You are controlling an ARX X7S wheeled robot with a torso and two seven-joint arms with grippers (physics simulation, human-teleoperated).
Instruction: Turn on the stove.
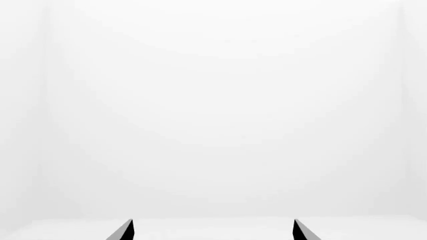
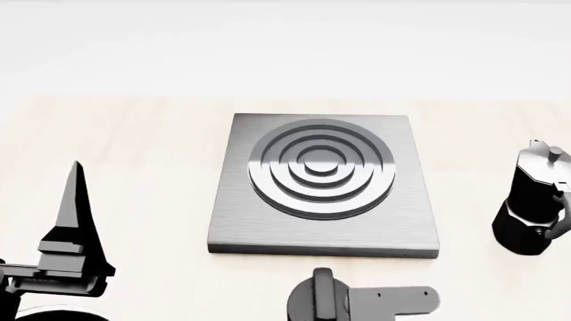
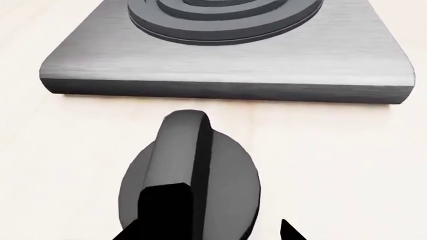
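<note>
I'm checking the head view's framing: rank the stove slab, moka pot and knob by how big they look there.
1. stove slab
2. moka pot, cut off by the frame edge
3. knob, partly cropped and nearer the camera

Worktop [image 2: 134,147]: pale wood with faint grain, flat, it fills most of the head view.
Wall [image 2: 285,47]: plain white behind the worktop's far edge.
Light: soft and even, with weak shadows.

Grey stove [image 2: 325,184], ridged knob [image 3: 190,180] just beside.
</note>
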